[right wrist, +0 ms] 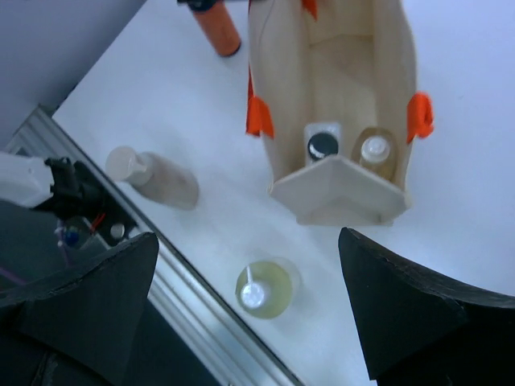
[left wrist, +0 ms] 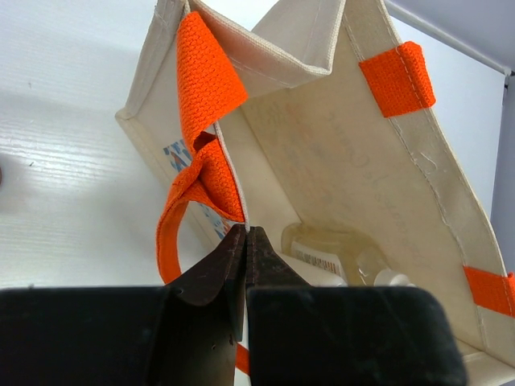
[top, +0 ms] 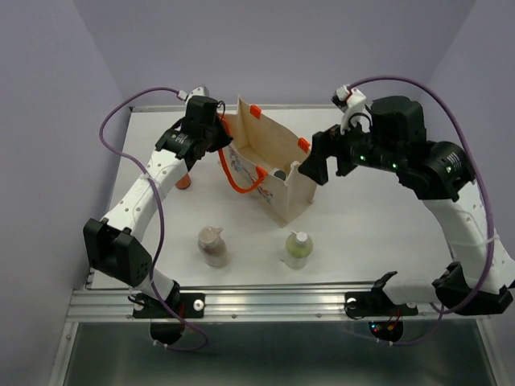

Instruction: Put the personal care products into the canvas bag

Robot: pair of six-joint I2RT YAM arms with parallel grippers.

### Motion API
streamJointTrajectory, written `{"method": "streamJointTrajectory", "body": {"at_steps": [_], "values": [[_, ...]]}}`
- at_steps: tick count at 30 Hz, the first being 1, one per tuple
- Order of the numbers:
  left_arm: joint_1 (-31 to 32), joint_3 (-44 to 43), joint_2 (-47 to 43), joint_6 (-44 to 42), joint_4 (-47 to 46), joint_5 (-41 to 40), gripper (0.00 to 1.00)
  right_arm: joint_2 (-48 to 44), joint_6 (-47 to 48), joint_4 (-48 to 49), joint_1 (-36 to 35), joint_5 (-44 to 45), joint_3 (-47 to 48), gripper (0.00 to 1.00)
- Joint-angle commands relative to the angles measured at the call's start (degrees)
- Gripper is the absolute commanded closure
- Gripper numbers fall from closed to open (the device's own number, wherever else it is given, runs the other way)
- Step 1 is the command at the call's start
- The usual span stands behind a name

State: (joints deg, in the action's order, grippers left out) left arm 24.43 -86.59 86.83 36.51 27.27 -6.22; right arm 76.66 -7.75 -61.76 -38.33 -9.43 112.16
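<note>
- The canvas bag (top: 282, 149) is standing open-mouthed near the middle of the white bench (top: 378, 241), between the two arms.
- The left claw (left wrist: 245, 241) is pinching the bag's rim. Its two dark fingers are pressing together on the canvas edge, right beside the orange handle (left wrist: 205, 76). The handle is folding over the rim and looping down the outside of the wall.
- The right claw (right wrist: 248, 237) is hovering at the bag's other end with its fingers spread wide, gripping nothing. In the overhead view it is sitting just beside the bag's right-hand corner.
- Two products are sitting inside the bag at that end, side by side. The whitish bottle (right wrist: 323, 145) is showing its dark cap, and the amber bottle (right wrist: 375, 150) is just beside it.
- The orange bottle (right wrist: 217, 26) is standing on the bench outside the bag, on the left arm's side. From above, that arm is partly hiding it.
- The tan-brown bottle (top: 213, 246) is sitting on the bench nearer the front edge, well apart from the bag.
- The pale green bottle (top: 297, 250), with its white cap, is sitting to the right of the tan-brown one. It is near the bag's front corner but not touching it.
</note>
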Motion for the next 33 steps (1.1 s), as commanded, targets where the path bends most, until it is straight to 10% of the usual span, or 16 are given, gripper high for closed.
{"method": "streamJointTrajectory", "body": {"at_steps": [1,15,33], "values": [[0.4,-0.6,-1.7,0.0,-2.7,-1.2,1.00,-2.9,-3.2,-1.4,-0.2,-5.2,-9.5,0.00],[0.9,-1.0,-1.9,0.0,-1.2,-2.7,1.00,-8.5,-8.0,9.4,-8.2,-0.4,-38.5,0.00],[1.1,-1.2,-1.2,-0.1,-0.9,-3.4,1.00,-0.6,-14.0,11.8,-20.4,15.1,-48.9,0.00]]}}
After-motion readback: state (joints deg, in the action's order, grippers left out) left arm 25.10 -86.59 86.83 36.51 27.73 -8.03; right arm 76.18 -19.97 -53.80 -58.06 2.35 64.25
